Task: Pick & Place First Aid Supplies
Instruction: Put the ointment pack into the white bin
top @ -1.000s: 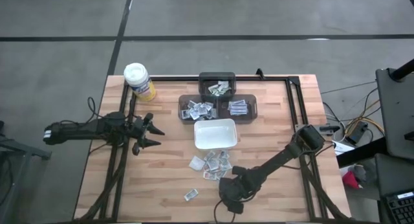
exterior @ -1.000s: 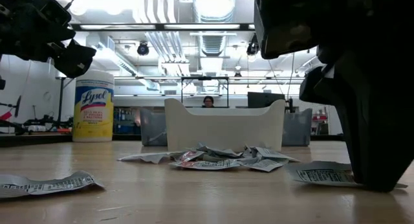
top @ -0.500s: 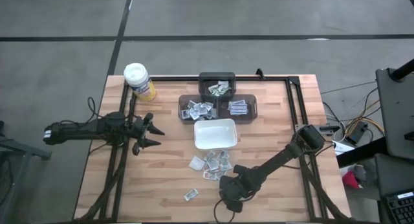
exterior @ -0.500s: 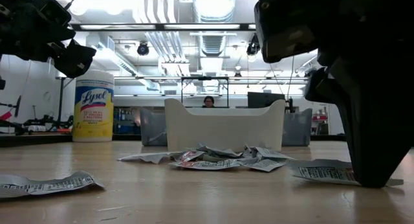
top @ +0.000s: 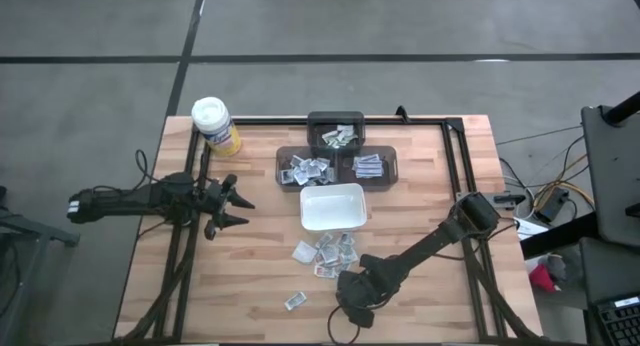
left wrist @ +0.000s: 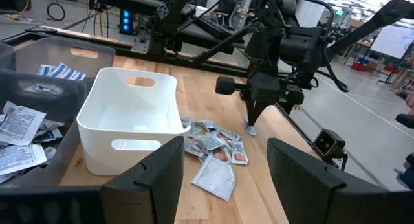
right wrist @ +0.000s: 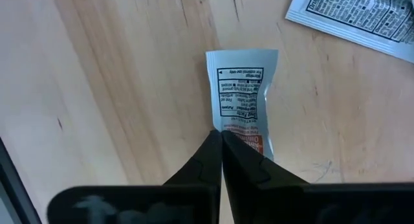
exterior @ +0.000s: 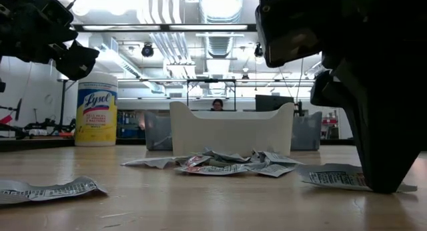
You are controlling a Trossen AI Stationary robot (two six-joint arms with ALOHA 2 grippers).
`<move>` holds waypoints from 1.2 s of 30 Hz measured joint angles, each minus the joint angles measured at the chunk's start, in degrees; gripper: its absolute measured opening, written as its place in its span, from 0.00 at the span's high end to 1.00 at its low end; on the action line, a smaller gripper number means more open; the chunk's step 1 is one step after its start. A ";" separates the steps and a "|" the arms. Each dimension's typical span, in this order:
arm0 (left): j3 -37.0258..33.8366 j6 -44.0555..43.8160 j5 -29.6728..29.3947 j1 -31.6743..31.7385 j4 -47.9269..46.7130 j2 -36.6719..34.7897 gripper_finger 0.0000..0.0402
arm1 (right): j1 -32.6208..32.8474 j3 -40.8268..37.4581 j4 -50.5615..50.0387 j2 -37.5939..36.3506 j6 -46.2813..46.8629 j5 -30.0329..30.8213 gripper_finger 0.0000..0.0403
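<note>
Movement is slight: the right gripper [top: 352, 292] is edging a little closer to the dish [top: 333, 208] than half a second ago, its fingers pressed together on one flat, crinkled foil packet [right wrist: 243, 98] lying on the wooden counter [top: 250, 256]. Its lower end is hiding beneath the fingers. The left gripper [top: 236, 207] is hovering beside the dish, fingers spread apart.

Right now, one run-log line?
right gripper: shut on packet, on table | left gripper: open, idle above table's left | white dish: empty
</note>
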 joint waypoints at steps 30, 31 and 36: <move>0.00 -0.07 0.02 0.02 0.50 0.00 0.46 | -4.22 0.44 1.71 -12.81 -3.26 -11.54 0.98; 0.00 -0.07 0.00 0.02 0.49 0.00 0.46 | -4.75 0.42 2.03 -13.63 -3.97 -12.21 0.98; 0.00 -0.26 0.02 0.02 0.46 0.00 0.46 | -7.36 0.37 6.44 -17.52 -8.67 -13.84 0.98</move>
